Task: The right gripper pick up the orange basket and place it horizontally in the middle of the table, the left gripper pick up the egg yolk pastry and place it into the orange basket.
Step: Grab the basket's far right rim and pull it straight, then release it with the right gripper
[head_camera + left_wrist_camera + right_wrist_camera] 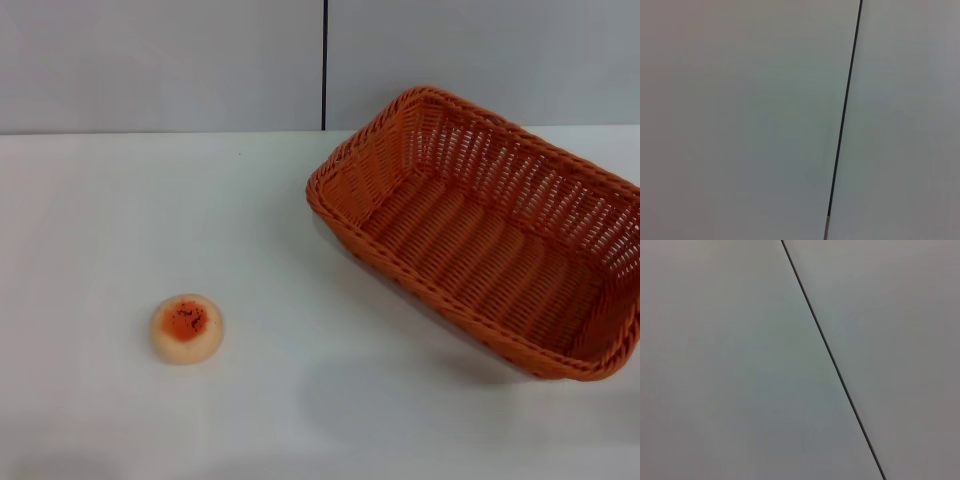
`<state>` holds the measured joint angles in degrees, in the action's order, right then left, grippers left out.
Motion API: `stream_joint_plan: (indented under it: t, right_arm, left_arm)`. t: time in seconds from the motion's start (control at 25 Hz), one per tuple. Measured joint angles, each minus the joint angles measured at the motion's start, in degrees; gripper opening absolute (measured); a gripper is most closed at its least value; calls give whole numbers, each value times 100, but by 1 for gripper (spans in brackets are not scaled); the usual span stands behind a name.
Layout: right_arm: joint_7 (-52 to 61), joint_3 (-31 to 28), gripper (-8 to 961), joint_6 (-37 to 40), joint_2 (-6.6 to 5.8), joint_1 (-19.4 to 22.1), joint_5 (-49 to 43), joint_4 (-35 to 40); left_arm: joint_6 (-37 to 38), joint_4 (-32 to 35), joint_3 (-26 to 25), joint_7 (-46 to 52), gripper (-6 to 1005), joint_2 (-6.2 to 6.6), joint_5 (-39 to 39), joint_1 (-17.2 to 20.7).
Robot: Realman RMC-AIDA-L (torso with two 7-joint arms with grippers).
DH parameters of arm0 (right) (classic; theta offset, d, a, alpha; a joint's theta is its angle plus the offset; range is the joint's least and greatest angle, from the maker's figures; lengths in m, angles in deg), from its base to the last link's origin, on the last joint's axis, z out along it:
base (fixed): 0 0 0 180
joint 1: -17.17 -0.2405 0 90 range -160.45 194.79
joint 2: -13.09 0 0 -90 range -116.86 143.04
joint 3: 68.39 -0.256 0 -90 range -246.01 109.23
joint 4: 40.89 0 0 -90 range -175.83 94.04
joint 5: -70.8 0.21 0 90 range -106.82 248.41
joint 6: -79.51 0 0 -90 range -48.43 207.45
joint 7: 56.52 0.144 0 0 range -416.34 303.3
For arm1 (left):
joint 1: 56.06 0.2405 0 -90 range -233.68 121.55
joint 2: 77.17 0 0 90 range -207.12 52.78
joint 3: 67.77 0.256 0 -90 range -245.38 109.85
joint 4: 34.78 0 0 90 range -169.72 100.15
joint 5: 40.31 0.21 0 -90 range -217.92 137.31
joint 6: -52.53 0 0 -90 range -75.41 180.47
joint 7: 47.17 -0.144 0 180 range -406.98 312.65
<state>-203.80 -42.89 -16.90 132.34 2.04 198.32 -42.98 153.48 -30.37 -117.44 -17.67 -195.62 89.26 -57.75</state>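
The orange basket (480, 235) sits on the right half of the white table (120, 220), turned at a diagonal, its far end running off the right edge of the head view. Nothing lies inside it. The egg yolk pastry (187, 328) rests alone on the table's left front part, its orange-red patch facing up. Neither gripper appears in any view. Both wrist views show only a plain grey wall with a thin dark seam (844, 117) (832, 360).
A grey wall with a vertical dark seam (324, 65) stands behind the table's far edge. Bare white tabletop lies between the pastry and the basket and along the front.
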Motion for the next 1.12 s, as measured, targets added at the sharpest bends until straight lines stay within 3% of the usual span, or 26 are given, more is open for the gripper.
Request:
stream_joint_plan:
  t: [0.76,0.96,1.12]
  right_arm:
    - [17,54,662,-28,-18,149,0,52]
    - [44,84,661,-126,-25,355,-131,323]
    - [432,88,660,-109,-40,589,-532,969]
  left_arm:
    - [0,-40,93,21,809,23,8,-30]
    - [-39,4,147,28,809,30,7,-62]
    - [-26,6,152,32,809,42,7,-69]
